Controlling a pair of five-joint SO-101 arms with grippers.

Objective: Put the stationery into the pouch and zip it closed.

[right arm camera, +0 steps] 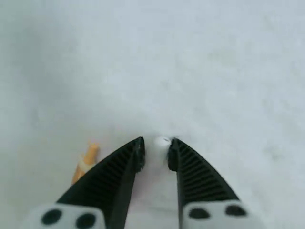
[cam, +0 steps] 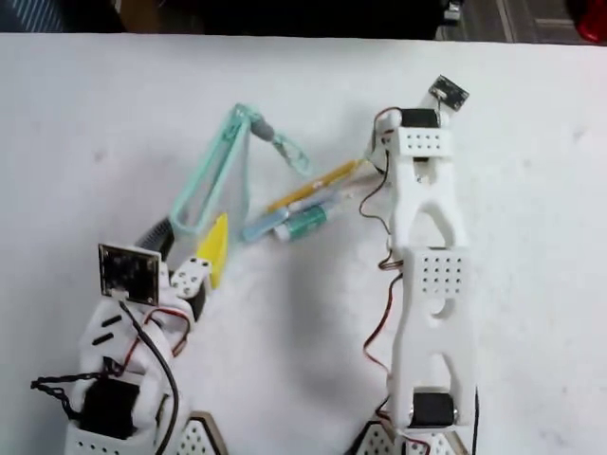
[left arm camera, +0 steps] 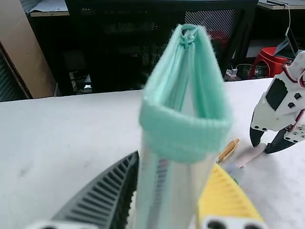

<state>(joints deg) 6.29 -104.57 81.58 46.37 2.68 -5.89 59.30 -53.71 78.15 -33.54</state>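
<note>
Left gripper (cam: 196, 227) is clamped on the closed end of the pouch (left arm camera: 183, 129), propping it so the mouth gapes. Pouch is soft mesh with a fabric rim: light and floppy, and I'd expect it to sag or fold if released. Hold the rim, not the mesh.

Pens lie in a bunch just beside the pouch's mouth: yellow pen (cam: 318, 183), green marker (cam: 305, 220), and light blue pen (right arm camera: 162, 141). They're stiff, light and smooth, so likely to roll or swivel if pinched at a tip. Mid-barrel is safer.

Right gripper (right arm camera: 156, 152) is at the pens' far end from the pouch, jaws narrow and straddling a pen's white tip, with no clear clamp. Zip pull (cam: 285, 147) dangles off the pouch's far corner, small and fiddly.
</note>
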